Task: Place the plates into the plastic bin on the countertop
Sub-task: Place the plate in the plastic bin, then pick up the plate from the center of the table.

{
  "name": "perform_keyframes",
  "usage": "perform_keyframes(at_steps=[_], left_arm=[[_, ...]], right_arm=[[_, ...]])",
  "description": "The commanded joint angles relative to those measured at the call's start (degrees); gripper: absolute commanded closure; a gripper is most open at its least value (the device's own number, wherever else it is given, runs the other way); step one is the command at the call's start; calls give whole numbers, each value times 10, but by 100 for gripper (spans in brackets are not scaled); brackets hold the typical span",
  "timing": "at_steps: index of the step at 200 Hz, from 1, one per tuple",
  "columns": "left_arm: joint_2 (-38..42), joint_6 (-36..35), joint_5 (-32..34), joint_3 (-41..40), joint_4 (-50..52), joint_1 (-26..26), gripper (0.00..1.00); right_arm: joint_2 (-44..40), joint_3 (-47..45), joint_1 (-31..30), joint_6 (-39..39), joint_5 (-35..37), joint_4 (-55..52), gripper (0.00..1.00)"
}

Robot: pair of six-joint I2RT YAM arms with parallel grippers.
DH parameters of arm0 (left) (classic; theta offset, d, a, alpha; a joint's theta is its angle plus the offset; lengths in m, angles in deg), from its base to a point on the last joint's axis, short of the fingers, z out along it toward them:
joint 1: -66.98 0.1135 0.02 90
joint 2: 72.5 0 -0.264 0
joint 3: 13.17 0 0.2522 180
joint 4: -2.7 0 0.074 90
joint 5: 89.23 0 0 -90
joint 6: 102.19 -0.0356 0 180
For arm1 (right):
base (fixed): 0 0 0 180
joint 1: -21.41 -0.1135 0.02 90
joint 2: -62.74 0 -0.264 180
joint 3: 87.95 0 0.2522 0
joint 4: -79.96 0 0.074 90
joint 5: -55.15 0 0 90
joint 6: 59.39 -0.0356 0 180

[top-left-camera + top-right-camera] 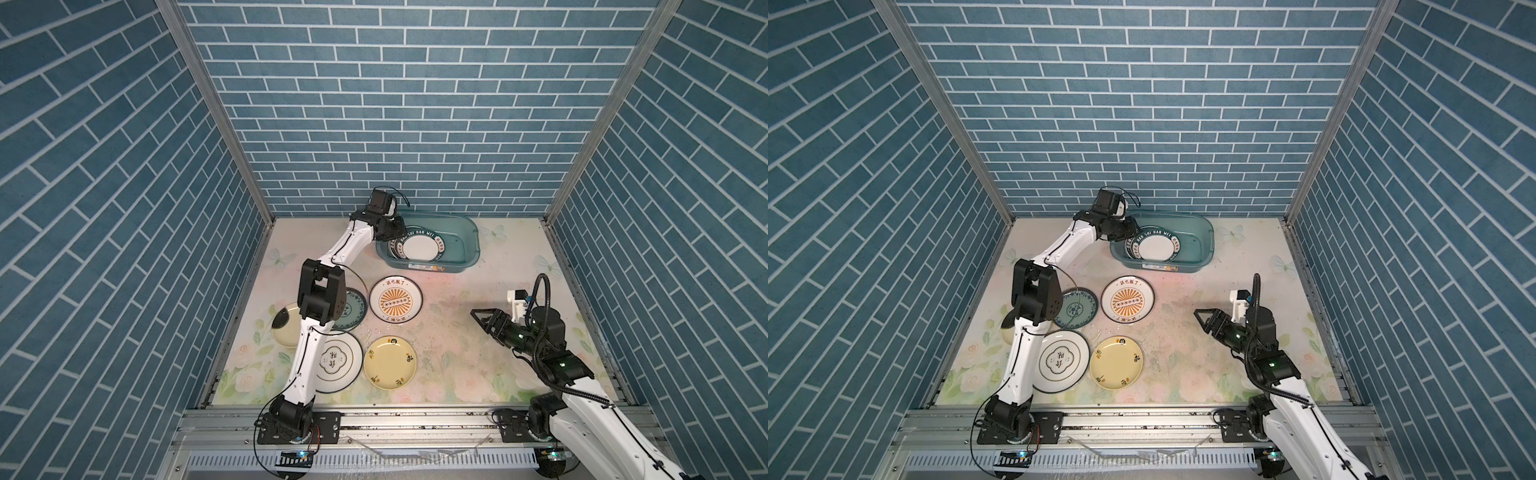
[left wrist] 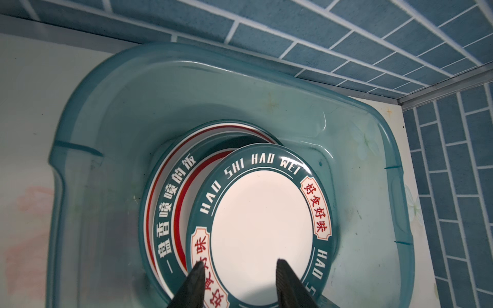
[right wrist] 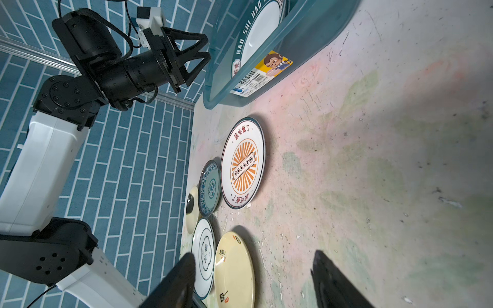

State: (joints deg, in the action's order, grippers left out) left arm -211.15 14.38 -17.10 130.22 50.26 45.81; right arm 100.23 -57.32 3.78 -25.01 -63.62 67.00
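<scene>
Plastic bin (image 1: 468,232): a translucent teal tub with rounded corners and a lipped rim. It sits at the far side of the countertop (image 1: 457,365), close to the brick-pattern wall (image 1: 395,124). The sticker (image 3: 260,76) on its near long side reads BASIN.

Inside I see the top plate (image 2: 261,234), glossy white with a teal rim lettered HAO SHI HAO WEI. It lies offset over a second plate (image 2: 160,213), which is teal-rimmed with red lines. I cannot tell whether more lie beneath.

I have the left gripper (image 2: 238,261) over the bin's end. Its jaws are partly apart above the top plate's rim, with nothing gripped. The right gripper (image 1: 478,321) hangs spread wide and empty over bare, scuffed countertop.

Five plates lie flat on the countertop:
- orange sunburst plate (image 1: 396,300)
- pale yellow plate (image 1: 390,362)
- white plate (image 1: 338,361) with a lobed outline
- teal floral plate (image 1: 353,309)
- cream plate (image 1: 284,328) with a black blotch

The left arm (image 1: 316,303) crosses the last three in both top views and hides part of each.
</scene>
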Motion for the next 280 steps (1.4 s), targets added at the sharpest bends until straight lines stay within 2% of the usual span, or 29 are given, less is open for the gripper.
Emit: perform_keyframes(at_steps=[1, 17, 54, 75, 112, 137, 170, 201, 221, 245, 280], left_arm=[[-6, -10, 8, 15, 8, 3, 53], [-6, -10, 9, 14, 5, 3, 50], [4, -14, 1, -2, -11, 2, 34], [30, -20, -2, -40, -43, 0, 21], [88, -16, -1, -113, -90, -4, 12], [146, -10, -3, -187, -139, -9, 1], [230, 0, -3, -285, -197, -13, 0], [329, -3, 3, -386, -235, -13, 0], [409, 2, 25, -490, -267, -13, 0], [501, 16, 45, -609, -303, -13, 1], [611, 22, 55, -726, -297, -14, 0]], right_arm=[[0, 8, -1, -12, -8, 3, 30], [-1, 7, -1, -12, -7, 2, 30], [-8, 4, -2, -12, -5, -1, 30], [-7, 0, -1, -11, -3, 0, 31], [17, 6, -1, -1, -3, 3, 31], [55, 35, -2, 26, -3, -17, 33], [124, 117, -5, 85, 14, -73, 34], [222, 216, -7, 138, 27, -101, 37], [284, 279, -8, 164, 31, -109, 37], [357, 360, -9, 195, 75, -140, 39], [442, 443, -23, 215, 52, -159, 44]])
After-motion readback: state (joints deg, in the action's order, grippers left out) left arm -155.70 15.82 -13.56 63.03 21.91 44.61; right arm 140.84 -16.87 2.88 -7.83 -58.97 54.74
